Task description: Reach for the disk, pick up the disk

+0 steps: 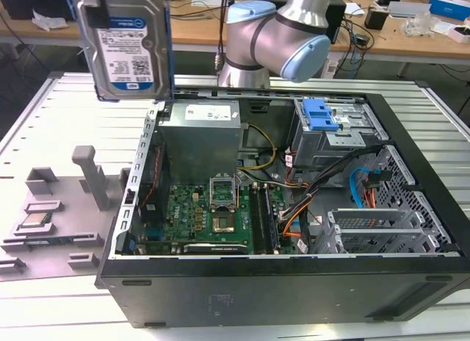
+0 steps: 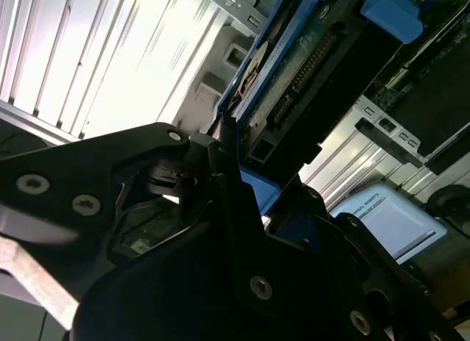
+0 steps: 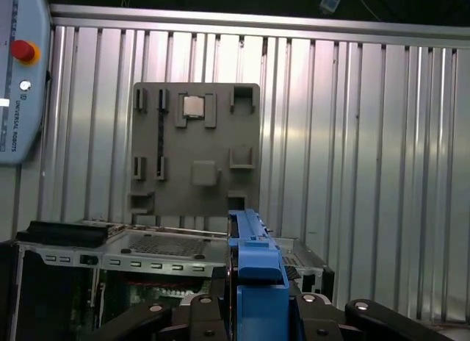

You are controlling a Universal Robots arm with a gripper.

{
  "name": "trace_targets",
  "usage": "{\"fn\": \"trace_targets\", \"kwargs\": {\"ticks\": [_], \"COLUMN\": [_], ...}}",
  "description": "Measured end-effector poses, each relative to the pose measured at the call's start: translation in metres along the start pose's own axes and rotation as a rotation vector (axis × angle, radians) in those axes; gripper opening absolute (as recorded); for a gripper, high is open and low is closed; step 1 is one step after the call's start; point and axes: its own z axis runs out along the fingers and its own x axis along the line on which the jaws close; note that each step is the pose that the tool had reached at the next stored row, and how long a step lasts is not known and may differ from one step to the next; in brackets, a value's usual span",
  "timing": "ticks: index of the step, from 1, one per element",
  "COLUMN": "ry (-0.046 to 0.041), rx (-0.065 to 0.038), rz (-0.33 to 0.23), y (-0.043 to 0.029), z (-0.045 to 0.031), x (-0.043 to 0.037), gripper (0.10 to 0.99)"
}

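Gripper (image 2: 226, 146) first: in the second wrist view its black fingers are clamped on the near end of the disk (image 2: 316, 62), whose long axis runs straight away from the wrist, with a blue rail along one edge and the circuit board and connector showing. In the first wrist view we see the same hold edge-on — the blue rail rises between the two fingers, above the grey fixture plate (image 3: 194, 150) on the ribbed table (image 3: 367, 135). In the exterior view the disk (image 1: 125, 47) hangs upright, silver with a white-and-blue label, raised clear of the open computer case (image 1: 294, 282) — we judge the pick-up done.
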Motion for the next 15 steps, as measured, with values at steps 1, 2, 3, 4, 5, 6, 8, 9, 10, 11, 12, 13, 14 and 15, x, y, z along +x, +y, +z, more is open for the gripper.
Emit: {"fn": "trace_targets", "kwargs": {"ticks": [1,2,3,4,5,6,8,9,10,11,12,13,14,15], "ry": [0.0002,0.0006,0.0008,0.0010,0.0012,0.0016,0.0020,0.0023,0.0025,0.0028,0.0028,0.0030,0.0034,0.0035], "rx": [0.000,0.000,0.000,0.000,0.000,0.000,0.000,0.000,0.000,0.000,0.000,0.000,0.000,0.000], "rz": [0.000,0.000,0.000,0.000,0.000,0.000,0.000,0.000,0.000,0.000,0.000,0.000,0.000,0.000], "y": [-0.0035,-0.0105,-0.0155,-0.0189,-0.0225,-0.0276,-0.0349,-0.0385,-0.0421,-0.0474,-0.0506,-0.0541,-0.0594,-0.0625], "z": [-0.0002,-0.0005,-0.0007,-0.0008,-0.0010,-0.0012,-0.0016,-0.0018,-0.0019,-0.0022,-0.0023,-0.0025,-0.0027,-0.0029], "x": [0.0002,0.0006,0.0009,0.0011,0.0014,0.0017,0.0021,0.0023,0.0026,0.0029,0.0030,0.0033,0.0036,0.0038], "gripper": [0.369,0.369,0.369,0.369,0.369,0.369,0.369,0.369,0.369,0.369,0.369,0.369,0.369,0.369]}}
